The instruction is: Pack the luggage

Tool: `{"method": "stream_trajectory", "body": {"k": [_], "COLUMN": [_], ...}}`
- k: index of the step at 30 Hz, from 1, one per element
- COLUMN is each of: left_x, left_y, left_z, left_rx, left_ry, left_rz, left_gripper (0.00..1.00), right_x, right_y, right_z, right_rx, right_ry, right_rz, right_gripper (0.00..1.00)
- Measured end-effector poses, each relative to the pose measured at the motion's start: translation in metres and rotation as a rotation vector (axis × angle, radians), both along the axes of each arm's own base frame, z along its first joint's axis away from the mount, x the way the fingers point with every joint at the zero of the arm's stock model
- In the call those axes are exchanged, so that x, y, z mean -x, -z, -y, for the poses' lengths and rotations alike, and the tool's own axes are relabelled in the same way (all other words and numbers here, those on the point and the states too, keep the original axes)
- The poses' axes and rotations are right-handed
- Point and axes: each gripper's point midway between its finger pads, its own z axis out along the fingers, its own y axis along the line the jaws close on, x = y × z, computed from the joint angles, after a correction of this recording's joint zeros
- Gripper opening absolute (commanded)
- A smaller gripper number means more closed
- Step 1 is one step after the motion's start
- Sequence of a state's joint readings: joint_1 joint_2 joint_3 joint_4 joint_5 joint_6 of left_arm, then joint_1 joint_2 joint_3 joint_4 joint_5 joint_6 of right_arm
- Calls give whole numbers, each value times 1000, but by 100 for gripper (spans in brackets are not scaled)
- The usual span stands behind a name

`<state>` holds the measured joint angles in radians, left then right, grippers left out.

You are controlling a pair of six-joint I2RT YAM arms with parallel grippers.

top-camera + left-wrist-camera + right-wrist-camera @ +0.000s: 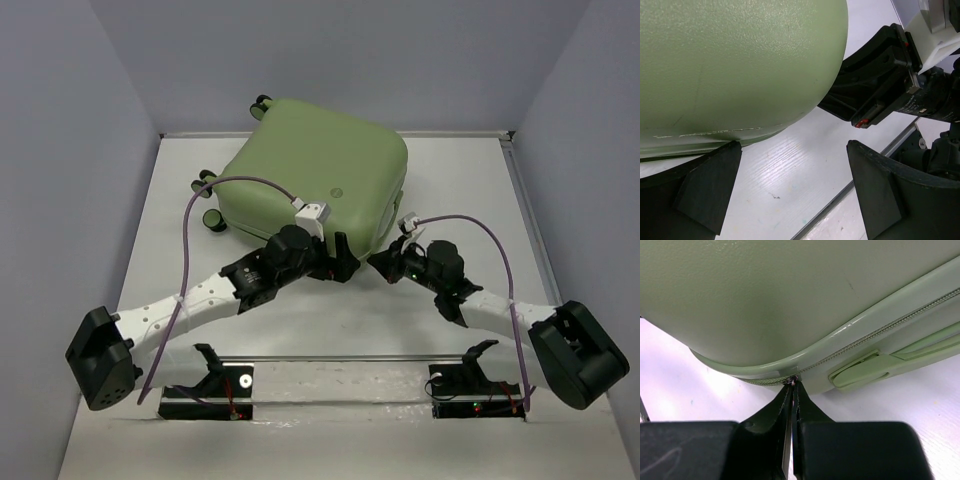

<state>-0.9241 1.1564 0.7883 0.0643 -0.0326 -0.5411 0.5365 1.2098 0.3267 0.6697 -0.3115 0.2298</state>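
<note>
The luggage [320, 165] is a pale green hard-shell suitcase lying closed and flat at the back middle of the table, with its black wheels [212, 218] on the left. My left gripper [345, 262] stands open at its near edge. In the left wrist view the left gripper [794, 150] holds only bare table, with the luggage [740, 65] just above one finger. My right gripper [792, 382] is shut, and its tips pinch the small zipper pull [793, 379] at the rounded corner of the luggage [790, 300]. The zipper [880, 330] runs off to the right above a recessed handle [865, 371].
Grey walls enclose the white table on three sides. Two black stands [215, 385] [470, 385] sit along a rail at the near edge. The right arm's wrist [885, 85] hangs close to my left gripper's right finger.
</note>
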Motion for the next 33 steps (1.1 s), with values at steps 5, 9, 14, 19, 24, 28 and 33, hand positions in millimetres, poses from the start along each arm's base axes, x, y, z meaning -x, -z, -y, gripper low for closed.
{"method": "stream_trajectory", "body": {"k": [5, 9, 14, 19, 24, 28, 33], "left_x": [-5, -13, -20, -23, -26, -37, -40], "left_y": [1, 4, 10, 12, 14, 14, 8], "left_z": [4, 9, 13, 17, 15, 3, 2], "left_rx": [-15, -37, -69, -106, -142, -193, -211], "left_ry": [-15, -30, -45, -46, -57, -104, -96], "left_rz": [0, -9, -41, -83, -116, -132, -165], "left_gripper": [99, 99, 99, 99, 99, 99, 99], "right_x": [5, 11, 27, 42, 41, 33, 27], "right_y": [-2, -7, -11, -6, 1, 1, 3], "right_z": [0, 9, 9, -10, -38, -64, -90], "right_rx": [-49, -93, -108, -95, -59, -91, -228], "right_ry": [10, 70, 113, 128, 176, 244, 284], "right_rz": [-12, -20, -26, -47, -49, -27, -11], "right_gripper": [7, 7, 7, 7, 7, 7, 7]}}
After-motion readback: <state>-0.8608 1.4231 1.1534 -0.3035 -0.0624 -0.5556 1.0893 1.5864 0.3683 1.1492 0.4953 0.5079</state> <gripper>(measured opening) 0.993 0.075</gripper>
